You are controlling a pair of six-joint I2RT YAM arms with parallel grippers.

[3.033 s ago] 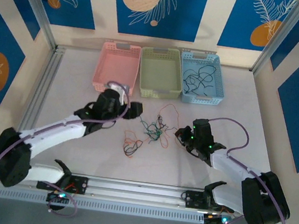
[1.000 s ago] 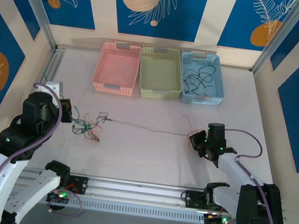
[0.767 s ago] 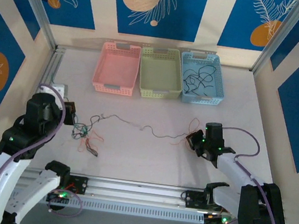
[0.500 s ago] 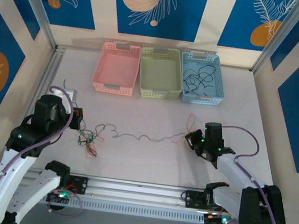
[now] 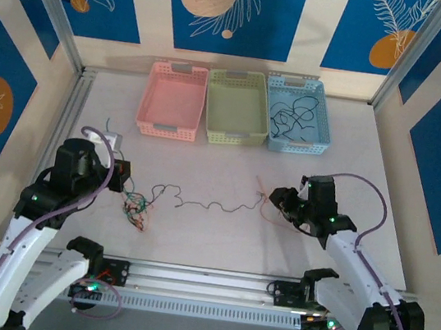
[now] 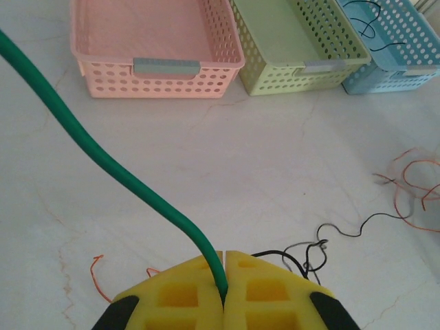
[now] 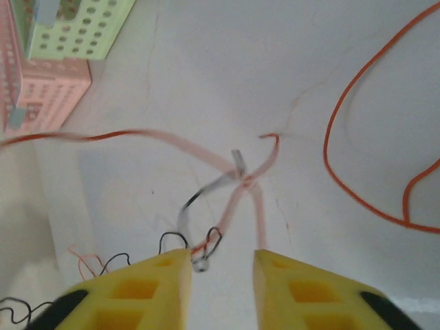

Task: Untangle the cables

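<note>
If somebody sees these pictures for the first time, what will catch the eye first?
At the far side of the table stand a pink basket, a green basket and a blue basket, the blue one holding black cables. A thin dark cable lies in waves across the middle, with a small tangle at its left end. The left gripper is shut on a green cable.

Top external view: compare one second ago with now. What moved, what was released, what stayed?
The left gripper, fingers shut on the green cable, moved inward; the taut black cable went slack. The right gripper opened, releasing its cables. The baskets stayed.
</note>
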